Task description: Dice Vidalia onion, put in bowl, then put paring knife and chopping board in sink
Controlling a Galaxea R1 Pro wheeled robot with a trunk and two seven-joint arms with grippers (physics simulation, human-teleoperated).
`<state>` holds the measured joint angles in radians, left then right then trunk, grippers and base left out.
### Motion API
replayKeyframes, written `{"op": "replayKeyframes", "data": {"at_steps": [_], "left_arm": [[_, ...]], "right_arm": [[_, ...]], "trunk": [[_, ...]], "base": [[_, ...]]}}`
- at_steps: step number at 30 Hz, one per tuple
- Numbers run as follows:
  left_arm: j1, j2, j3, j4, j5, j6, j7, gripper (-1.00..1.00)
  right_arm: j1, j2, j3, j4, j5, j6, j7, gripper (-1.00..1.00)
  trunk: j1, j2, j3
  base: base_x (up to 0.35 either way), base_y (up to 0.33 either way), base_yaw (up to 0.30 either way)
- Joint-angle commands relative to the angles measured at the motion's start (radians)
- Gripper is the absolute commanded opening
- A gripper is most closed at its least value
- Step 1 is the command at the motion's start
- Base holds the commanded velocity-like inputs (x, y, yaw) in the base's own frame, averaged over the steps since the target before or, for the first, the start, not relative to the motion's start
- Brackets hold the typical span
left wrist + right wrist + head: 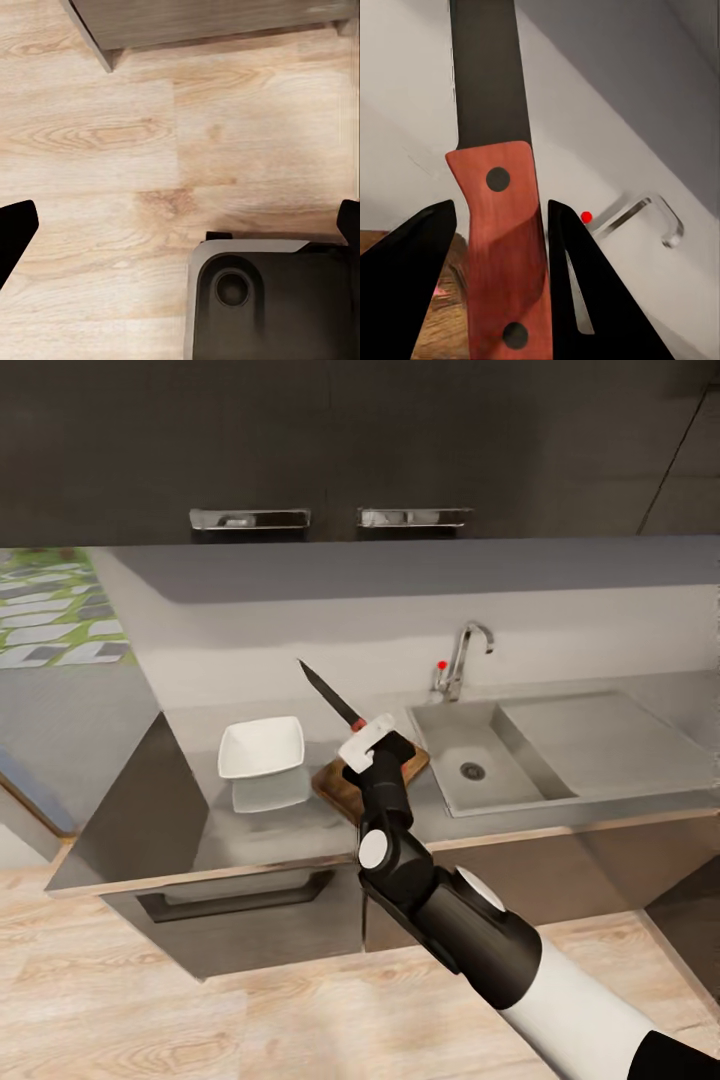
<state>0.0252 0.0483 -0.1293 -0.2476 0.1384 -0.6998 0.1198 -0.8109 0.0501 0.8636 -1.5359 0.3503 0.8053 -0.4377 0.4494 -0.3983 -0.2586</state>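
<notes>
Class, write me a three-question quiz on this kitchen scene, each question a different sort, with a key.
1. True or false: the right gripper holds the paring knife by its red handle.
2. What lies under the raised knife? A) the bowl B) the chopping board C) the sink
3. Fill in: the bowl stands on the countertop, to the ___ of the board in the head view.

Key: 1 true; 2 B; 3 left.

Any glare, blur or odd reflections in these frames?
Head view: the bowl is mirrored in the glossy countertop; mild softness, no harsh glare. Right wrist view: the knife in the right hand is sharp, the tap soft. Left wrist view: even light on the floor.
</notes>
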Motion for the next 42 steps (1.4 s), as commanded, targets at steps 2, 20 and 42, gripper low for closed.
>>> {"op": "replayKeyframes", "data": {"at_steps": [2,20,42], "left_arm": [[0.001,0.001,-0.009,-0.002,0.009,-0.001,0.004,1.0],[0.0,0.001,-0.009,-0.001,0.01,0.0,0.004,1.0],[0.0,0.001,-0.009,-0.002,0.009,-0.001,0.004,1.0]], "right_arm": [[-0.001,0.0,0.008,0.001,0.001,0.013,-0.004,-1.0],[-0.001,0.006,0.05,0.007,0.001,0.072,0.0,-1.0],[-0.001,0.057,0.161,0.178,0.001,0.071,0.005,-1.0]], "trunk": [[0.001,-0.002,-0.002],[0.001,-0.002,-0.002],[0.001,-0.002,-0.002]], "base": [[0.018,-0.308,0.0],[0.012,-0.309,0.0],[0.027,-0.063,0.0]]}}
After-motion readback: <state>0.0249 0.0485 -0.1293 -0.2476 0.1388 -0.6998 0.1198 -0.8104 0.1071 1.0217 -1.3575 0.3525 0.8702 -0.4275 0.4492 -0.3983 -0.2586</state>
